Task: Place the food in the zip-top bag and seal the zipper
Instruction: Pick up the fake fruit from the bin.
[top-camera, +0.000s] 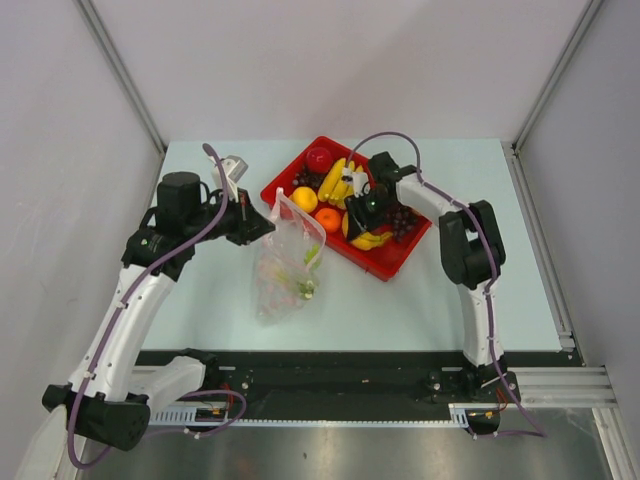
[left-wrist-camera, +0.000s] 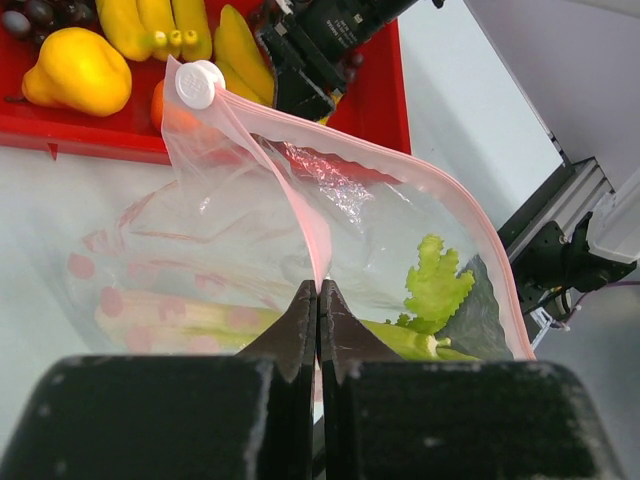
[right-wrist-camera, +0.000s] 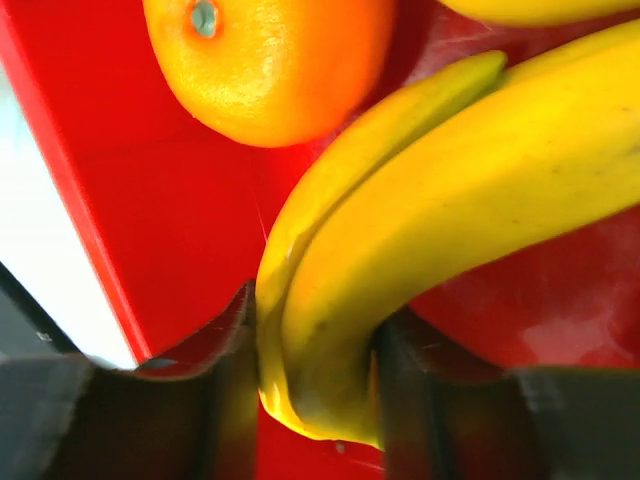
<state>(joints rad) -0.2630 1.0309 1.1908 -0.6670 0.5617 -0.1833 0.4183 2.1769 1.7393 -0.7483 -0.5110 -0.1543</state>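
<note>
The clear zip-top bag (top-camera: 285, 265) lies on the table left of the red tray (top-camera: 385, 268). My left gripper (top-camera: 262, 225) is shut on its pink zipper (left-wrist-camera: 300, 190) and holds the mouth up and open; its tips (left-wrist-camera: 318, 292) pinch the strip, and the white slider (left-wrist-camera: 198, 83) sits at the far end. A green-white leek stalk (left-wrist-camera: 190, 318) and a green leaf (left-wrist-camera: 437, 285) lie inside the bag. My right gripper (top-camera: 362, 215) is down in the tray, shut on a bunch of yellow bananas (right-wrist-camera: 400, 220), fingers on both sides (right-wrist-camera: 315, 375). An orange (right-wrist-camera: 270, 60) lies just beyond.
The tray also holds a red apple (top-camera: 319, 158), more bananas (top-camera: 335, 180), a yellow fruit (left-wrist-camera: 78, 70), an orange (top-camera: 328, 219) and dark grapes (top-camera: 403, 220). Grey walls with metal rails enclose the table. The tray's near wall (right-wrist-camera: 90, 220) is close to my right fingers.
</note>
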